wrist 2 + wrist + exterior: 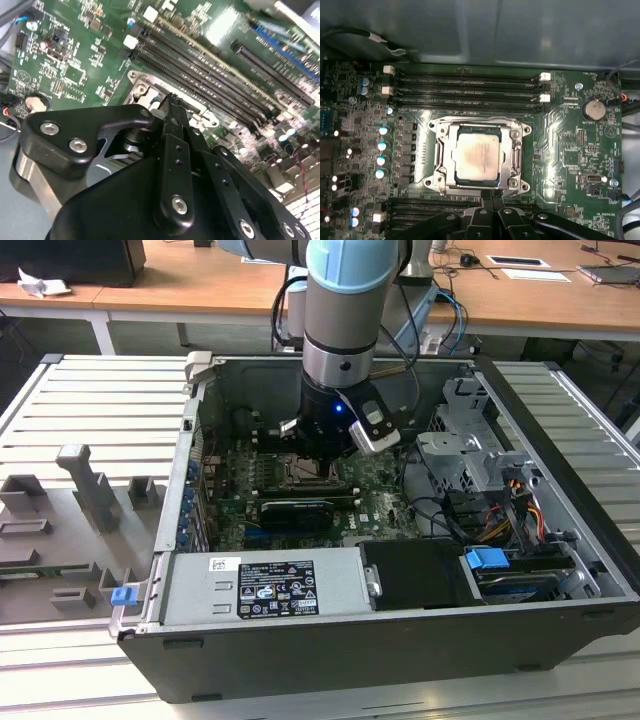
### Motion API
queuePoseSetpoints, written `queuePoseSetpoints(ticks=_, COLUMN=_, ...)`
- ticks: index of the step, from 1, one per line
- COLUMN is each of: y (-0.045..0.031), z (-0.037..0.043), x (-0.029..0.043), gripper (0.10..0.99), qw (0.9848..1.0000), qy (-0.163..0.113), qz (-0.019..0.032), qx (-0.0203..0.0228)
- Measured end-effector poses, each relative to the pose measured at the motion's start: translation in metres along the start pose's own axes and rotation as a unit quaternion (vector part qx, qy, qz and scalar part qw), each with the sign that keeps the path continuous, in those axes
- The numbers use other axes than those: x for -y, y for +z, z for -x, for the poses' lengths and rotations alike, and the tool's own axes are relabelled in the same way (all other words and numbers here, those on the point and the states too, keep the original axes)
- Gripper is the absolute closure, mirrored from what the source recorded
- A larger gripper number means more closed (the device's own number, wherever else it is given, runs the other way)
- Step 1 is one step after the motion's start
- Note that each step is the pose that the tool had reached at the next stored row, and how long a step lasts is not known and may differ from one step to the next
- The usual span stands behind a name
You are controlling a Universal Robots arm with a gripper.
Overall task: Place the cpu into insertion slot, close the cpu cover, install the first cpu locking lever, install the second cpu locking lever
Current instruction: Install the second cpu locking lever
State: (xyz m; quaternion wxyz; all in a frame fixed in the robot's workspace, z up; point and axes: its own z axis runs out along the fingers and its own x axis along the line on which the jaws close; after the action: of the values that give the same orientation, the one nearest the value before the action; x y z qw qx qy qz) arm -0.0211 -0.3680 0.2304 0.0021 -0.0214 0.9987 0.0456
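In the first wrist view the gripper [491,196] stands nearest, its two black fingertips pressed together with no gap and nothing between them, their tips at the near edge of the insertion slot [436,176]; the rest of the fingers is cut off by the frame; in the second wrist view the gripper's black body [150,200] hides most of the socket, so only a corner of its silvery rim [136,82] peeps out; whether the tips touch the metal I cannot tell. The cpu [477,157] lies flat inside the slot, its pale top showing through the window of the cpu cover [516,152], which lies down over it; the levers along the slot's sides are hard to make out, and whether they are latched I cannot tell. Beyond the slot run long black memory slots [470,90], and past them the grey case wall [520,30]; a round coin battery [595,110] sits to one side of the slot on the green board [560,150]. In the exterior view the arm [345,330] reaches down into the open computer case [560,440] and partly covers the socket; a grey power supply [270,585] lies nearer than the slot.
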Motion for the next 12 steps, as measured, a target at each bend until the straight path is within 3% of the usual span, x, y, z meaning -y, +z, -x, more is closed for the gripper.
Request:
queuePoseSetpoints(ticks=4, y=-0.0003, z=-0.0096, x=0.0029, gripper=0.98, qw=1.0, qy=0.0, qz=0.008, qx=0.0003)
queuePoseSetpoints(ticks=12, y=0.0003, z=-0.0222, x=0.0062, gripper=0.98, qw=0.9999, qy=0.0, qz=0.0127, qx=0.0005)
